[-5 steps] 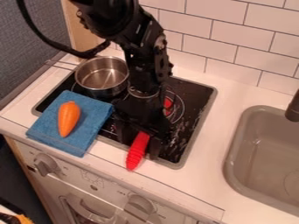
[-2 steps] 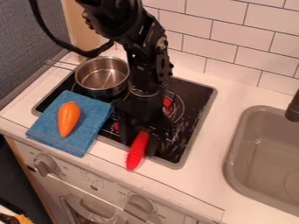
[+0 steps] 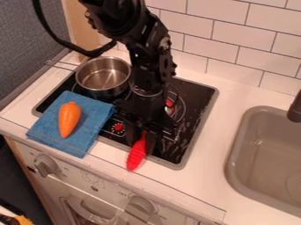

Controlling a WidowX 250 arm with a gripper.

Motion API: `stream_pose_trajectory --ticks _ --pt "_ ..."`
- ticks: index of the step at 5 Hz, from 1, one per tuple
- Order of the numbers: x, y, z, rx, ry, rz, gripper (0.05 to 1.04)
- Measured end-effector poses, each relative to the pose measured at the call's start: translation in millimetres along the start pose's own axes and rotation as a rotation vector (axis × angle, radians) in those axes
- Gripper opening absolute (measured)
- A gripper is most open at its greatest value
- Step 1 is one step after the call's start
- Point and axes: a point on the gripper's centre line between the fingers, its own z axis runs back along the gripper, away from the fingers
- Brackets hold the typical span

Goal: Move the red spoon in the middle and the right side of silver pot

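At the near edge is a pale oven front [image 3: 88,178] with two round grey knobs, the left one [image 3: 45,166] nearer the corner, the right one [image 3: 141,204] nearer the middle. Above it runs the white bench [image 3: 217,145]. The red spoon [image 3: 136,158] lies in the near middle, its ridged handle sticking out over the near rim of the black glass hob [image 3: 197,94]. The black two-finger end effector [image 3: 143,139] points down at the handle's far part, its fingers drawn in close and closed on it from both sides. Left of that, a folded blue cloth [image 3: 50,127] covers the hob's near-left corner and some bench, with an orange carrot [image 3: 68,118] on top. At the right, a grey-beige sink [image 3: 231,162] is set into the bench. Farther back, the round silver metal pot [image 3: 106,92] stands on the hob's far-left part, its thin handle pointing left. Behind everything rises a white tiled wall [image 3: 229,35].
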Motion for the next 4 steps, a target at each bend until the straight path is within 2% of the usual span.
stream_pose_trajectory --ticks 1,2,3,4 --pt "5 -2 6 -0.017 -0.001 -0.006 0.378" --pt "47 14 37 -0.034 -0.108 0.041 0.378" --pt "68 21 40 -0.025 -0.119 0.025 0.378" --pt "82 29 29 -0.008 -0.085 0.015 0.378"
